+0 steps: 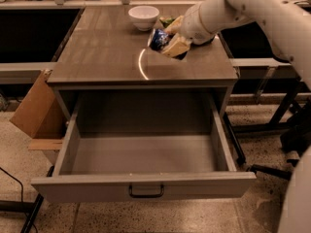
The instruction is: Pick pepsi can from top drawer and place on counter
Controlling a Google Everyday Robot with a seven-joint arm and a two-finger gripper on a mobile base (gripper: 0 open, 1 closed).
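Nearest me, the wide shallow grey drawer point(146, 186) stands pulled right out, its dark bar handle point(146, 192) facing me and nothing lying on its plain floor, so I judge the picking half of the job done. A tan cardboard panel point(34, 106) leans left of the cabinet, well apart from anything I need.

Above the drawer is the glossy brown-grey tabletop point(97, 52), where the can must end up. Over its right half, the tool point(166, 37) on the white arm point(243, 6) is clamped on the small dark-blue pepsi can point(157, 38), with a tan finger on either side. The can is tilted, not upright, and I judge it is held just above the surface rather than resting on it (the shadow beneath suggests a gap, though I can't swear to it). That height keeps it clear of the tabletop's edge. I'd level and lower it before releasing, or it may roll.

Beyond the tool, a round white bowl point(144, 17) sits near the back edge, and a green snack bag point(167, 21) peeps out behind the fingers. Setting down in the open middle avoids both.
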